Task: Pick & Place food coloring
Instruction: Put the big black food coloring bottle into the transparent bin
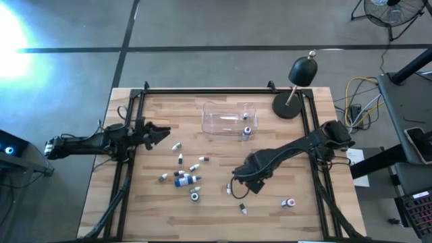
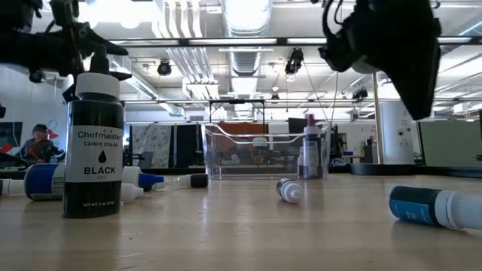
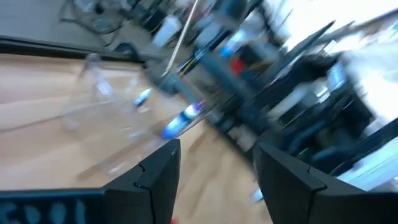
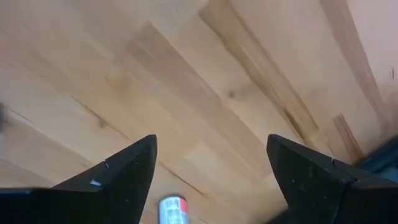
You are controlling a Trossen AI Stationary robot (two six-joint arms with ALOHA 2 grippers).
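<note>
In the middle of the overhead frame, most of the food coloring bottles (image 1: 183, 177) are scattered loose on the wooden table (image 1: 155, 216), left of centre and a bit below it. A few more are off on their own: one lies near the lower right (image 1: 289, 202) and another low in the frame, just right of centre (image 1: 241, 209).

The clear tub (image 1: 228, 120) sits upper centre, and there's at least one bottle standing inside it at its right end (image 1: 247, 131).

The right gripper (image 1: 246, 183) hangs just right of centre, below the tub, jaws spread wide with nothing between them. Its wrist cam shows bare wood and a bottle with a red patch on its label lying between the fingers at the bottom edge, not gripped.

The left gripper (image 1: 162, 134) is out at the left of the frame, pointing toward the tub. Its jaws are spread too, and as far as I can tell from the blurry wrist shot they're empty.

A black lamp (image 1: 297, 84) stands upper right.
</note>
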